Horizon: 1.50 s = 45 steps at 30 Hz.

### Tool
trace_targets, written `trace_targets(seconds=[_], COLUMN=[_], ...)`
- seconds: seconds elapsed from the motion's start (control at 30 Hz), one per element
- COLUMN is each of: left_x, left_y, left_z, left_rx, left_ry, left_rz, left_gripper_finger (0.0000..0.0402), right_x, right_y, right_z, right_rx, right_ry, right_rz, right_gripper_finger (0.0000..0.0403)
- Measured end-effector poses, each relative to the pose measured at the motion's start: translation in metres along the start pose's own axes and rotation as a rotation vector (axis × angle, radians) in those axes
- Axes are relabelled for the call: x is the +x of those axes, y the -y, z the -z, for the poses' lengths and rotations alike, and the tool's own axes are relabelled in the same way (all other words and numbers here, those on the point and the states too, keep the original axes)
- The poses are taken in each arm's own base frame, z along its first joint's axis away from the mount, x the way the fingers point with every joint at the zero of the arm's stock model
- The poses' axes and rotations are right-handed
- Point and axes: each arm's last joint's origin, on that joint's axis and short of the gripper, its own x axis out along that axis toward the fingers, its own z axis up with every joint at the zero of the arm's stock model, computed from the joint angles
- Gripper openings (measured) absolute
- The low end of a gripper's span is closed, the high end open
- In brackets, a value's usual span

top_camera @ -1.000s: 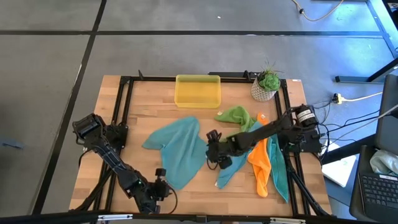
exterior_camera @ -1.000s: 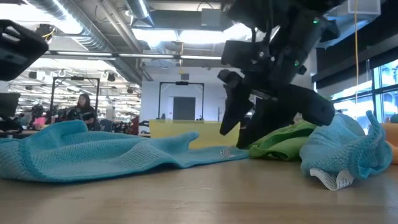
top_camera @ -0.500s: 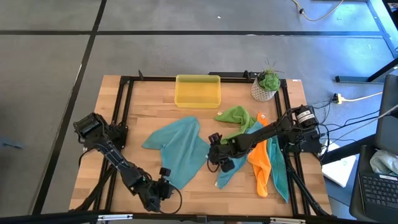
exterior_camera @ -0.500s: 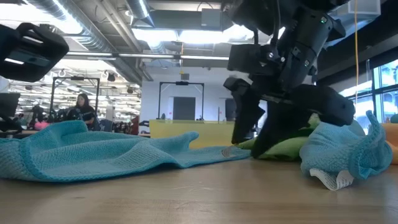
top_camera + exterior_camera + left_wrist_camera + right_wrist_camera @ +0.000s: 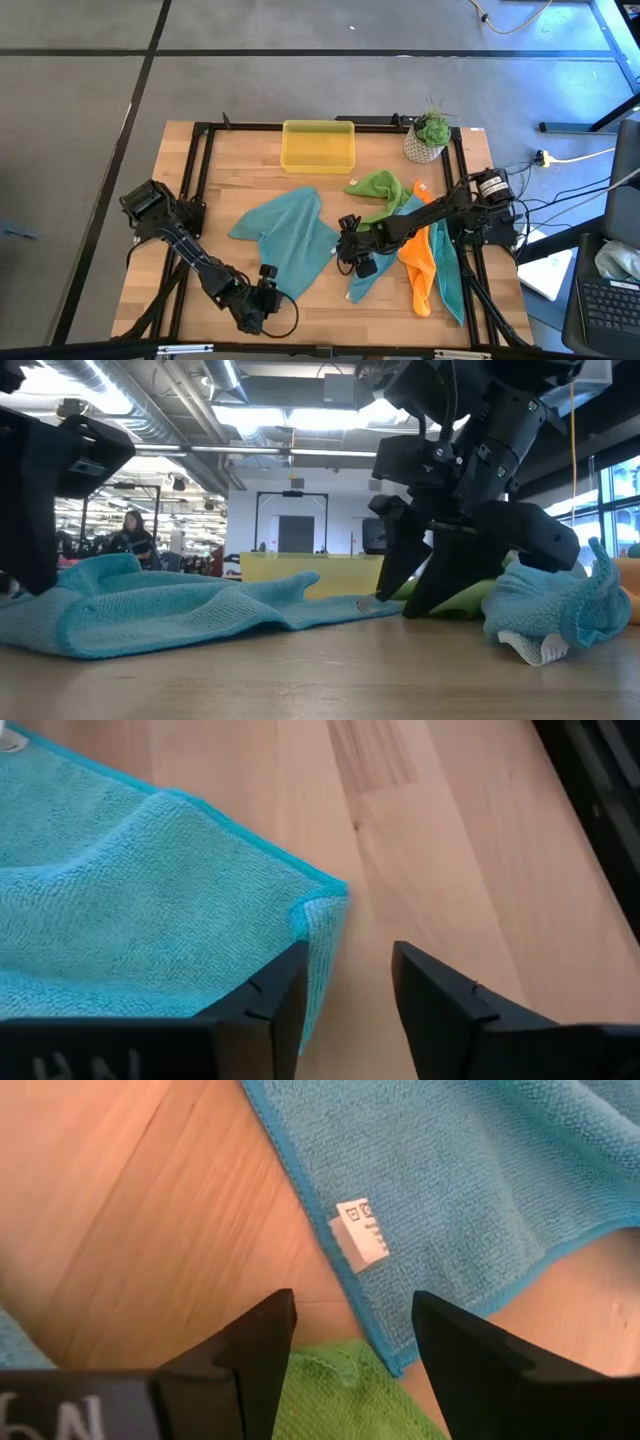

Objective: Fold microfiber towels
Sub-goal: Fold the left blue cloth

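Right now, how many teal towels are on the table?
3. One teal towel lies spread at the table's middle. A second is bunched just right of it, under the right arm. A third lies along the right edge beside the orange towel. Others may be hidden.

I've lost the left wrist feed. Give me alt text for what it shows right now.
The left gripper is open just over the corner of a teal towel lying on the wooden table, one finger over the towel's edge, the other over bare wood. The corner is slightly folded over; nothing is gripped.
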Motion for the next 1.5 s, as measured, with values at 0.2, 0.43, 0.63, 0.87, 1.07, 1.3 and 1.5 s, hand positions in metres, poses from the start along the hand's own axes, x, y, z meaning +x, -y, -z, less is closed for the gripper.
trace_targets(seconds=[0.2, 0.43, 0.63, 0.87, 1.07, 1.3, 1.5], left_x=[0.002, 0.002, 0.002, 0.019, 0.026, 0.023, 0.018], left_y=[-0.003, -0.003, -0.003, -0.005, -0.005, -0.001, 0.004], left_z=[-0.005, -0.005, -0.005, -0.002, 0.001, 0.002, 0.004], left_rx=[-0.027, -0.035, -0.036, -0.099, -0.094, -0.054, -0.039], left_ry=[0.027, 0.025, 0.029, -0.004, -0.01, -0.002, -0.001], left_rz=[0.004, 0.008, 0.001, 0.04, 0.021, 0.007, 0.018], left_gripper_finger=[0.014, 0.014, 0.014, 0.014, 0.0131, 0.007, 0.0005], right_x=[0.001, 0.003, 0.005, 0.007, 0.007, 0.005, 0.0], right_y=[0.003, 0.01, 0.018, 0.029, 0.028, 0.021, 0.014], right_z=[0.0, 0.002, 0.004, 0.005, 0.006, 0.006, -0.001], right_rx=[0.019, 0.024, 0.031, 0.095, 0.09, 0.057, 0.026], right_ry=[0.018, 0.017, 0.04, 0.087, 0.067, 0.049, 0.003], right_rz=[-0.042, -0.045, -0.113, -0.211, -0.22, -0.237, -0.258], right_gripper_finger=[0.0212, 0.0212, 0.0198, 0.0155, 0.012, 0.0026, 0.0013])
